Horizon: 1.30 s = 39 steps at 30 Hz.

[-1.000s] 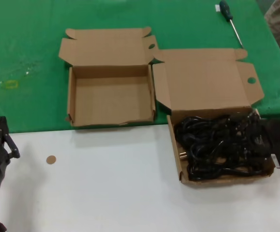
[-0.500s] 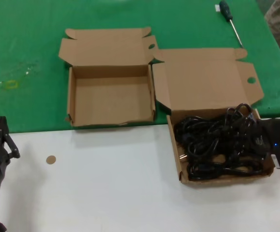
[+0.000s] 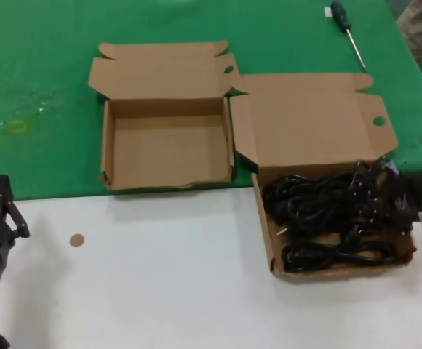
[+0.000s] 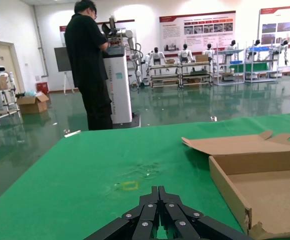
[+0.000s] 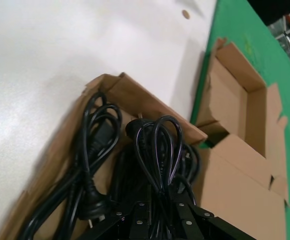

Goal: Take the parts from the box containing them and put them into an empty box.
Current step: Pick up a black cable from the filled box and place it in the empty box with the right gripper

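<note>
Right hand (image 5: 157,217) clenched on power cord bundle (image 5: 157,150); left hand (image 4: 157,220) closed, idle.

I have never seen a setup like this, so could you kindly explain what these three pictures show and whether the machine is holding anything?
It is a two-armed robot photographed by its own cameras. The head view looks down on the table: an empty box on the green cloth, and beside it the box containing black power cords, with a screwdriver farther back. The left wrist view shows the left gripper parked, fingers together, near the empty box. The right wrist view looks along the right gripper, which has closed on a looped bundle of cords inside the full box.
</note>
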Each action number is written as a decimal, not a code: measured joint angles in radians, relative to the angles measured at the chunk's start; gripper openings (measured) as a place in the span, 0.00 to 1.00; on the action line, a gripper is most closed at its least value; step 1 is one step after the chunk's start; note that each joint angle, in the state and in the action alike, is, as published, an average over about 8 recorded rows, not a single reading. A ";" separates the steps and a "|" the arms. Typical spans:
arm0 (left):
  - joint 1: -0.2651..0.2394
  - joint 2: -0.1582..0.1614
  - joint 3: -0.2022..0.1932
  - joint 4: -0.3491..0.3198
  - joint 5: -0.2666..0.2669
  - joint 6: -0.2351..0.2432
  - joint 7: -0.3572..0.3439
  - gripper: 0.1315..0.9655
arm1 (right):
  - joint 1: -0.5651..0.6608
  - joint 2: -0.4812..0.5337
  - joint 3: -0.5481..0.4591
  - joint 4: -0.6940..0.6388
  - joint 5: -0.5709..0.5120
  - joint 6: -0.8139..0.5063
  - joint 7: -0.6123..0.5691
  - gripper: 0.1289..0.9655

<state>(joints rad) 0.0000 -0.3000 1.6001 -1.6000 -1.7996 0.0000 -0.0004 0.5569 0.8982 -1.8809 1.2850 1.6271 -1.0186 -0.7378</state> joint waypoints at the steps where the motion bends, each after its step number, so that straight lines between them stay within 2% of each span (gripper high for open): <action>1: 0.000 0.000 0.000 0.000 0.000 0.000 0.000 0.02 | 0.003 0.004 0.001 0.006 0.000 -0.003 0.017 0.10; 9: 0.000 0.000 0.000 0.000 0.000 0.000 0.000 0.02 | 0.055 0.016 0.003 0.052 0.002 -0.027 0.154 0.08; 15: 0.000 0.000 0.000 0.000 0.000 0.000 0.000 0.02 | 0.128 -0.025 -0.021 0.053 -0.021 -0.032 0.206 0.08; 29: 0.000 0.000 0.000 0.000 0.000 0.000 0.000 0.02 | 0.270 -0.255 -0.134 -0.013 -0.131 0.047 0.280 0.08; 39: 0.000 0.000 0.000 0.000 0.000 0.000 0.000 0.02 | 0.351 -0.440 -0.210 -0.157 -0.199 0.131 0.256 0.08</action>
<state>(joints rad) 0.0000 -0.3000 1.6001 -1.6000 -1.7996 0.0000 -0.0004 0.9080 0.4586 -2.0907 1.1277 1.4285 -0.8881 -0.4818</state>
